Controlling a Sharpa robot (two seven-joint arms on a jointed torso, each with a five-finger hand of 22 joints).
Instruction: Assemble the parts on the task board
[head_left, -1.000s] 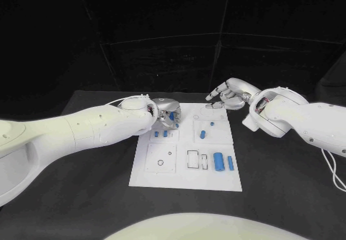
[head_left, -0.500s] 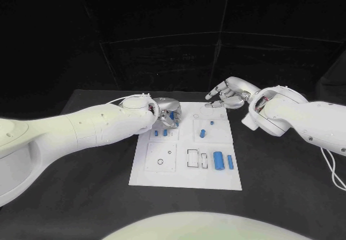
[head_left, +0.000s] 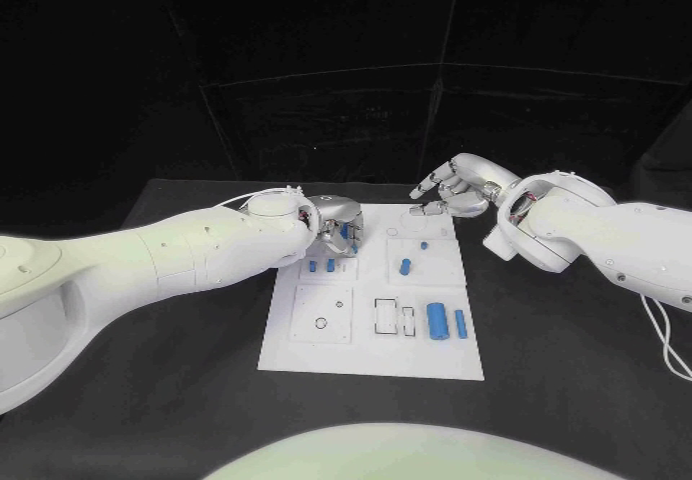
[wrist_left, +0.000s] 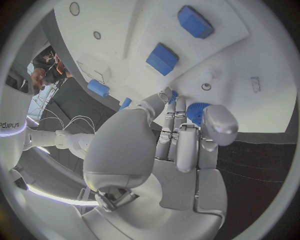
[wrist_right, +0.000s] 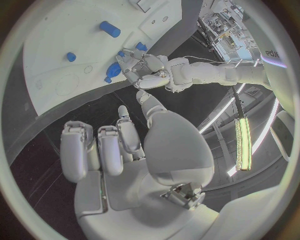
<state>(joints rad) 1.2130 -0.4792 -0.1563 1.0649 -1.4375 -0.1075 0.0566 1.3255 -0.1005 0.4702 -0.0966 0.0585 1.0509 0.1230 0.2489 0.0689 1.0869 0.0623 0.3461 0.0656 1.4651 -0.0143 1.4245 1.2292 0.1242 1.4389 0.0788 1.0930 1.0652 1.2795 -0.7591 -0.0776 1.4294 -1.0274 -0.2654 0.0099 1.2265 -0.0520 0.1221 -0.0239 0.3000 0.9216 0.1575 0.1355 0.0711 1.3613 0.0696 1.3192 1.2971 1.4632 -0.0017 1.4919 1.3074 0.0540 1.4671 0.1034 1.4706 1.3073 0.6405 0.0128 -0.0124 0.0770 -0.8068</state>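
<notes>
You see two bulky, glossy white arms (head_left: 159, 255), each ending in a silver robot hand (head_left: 335, 213); thin white cables loop at the wrists.

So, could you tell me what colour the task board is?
White; the task board shows best in the head view.
</notes>
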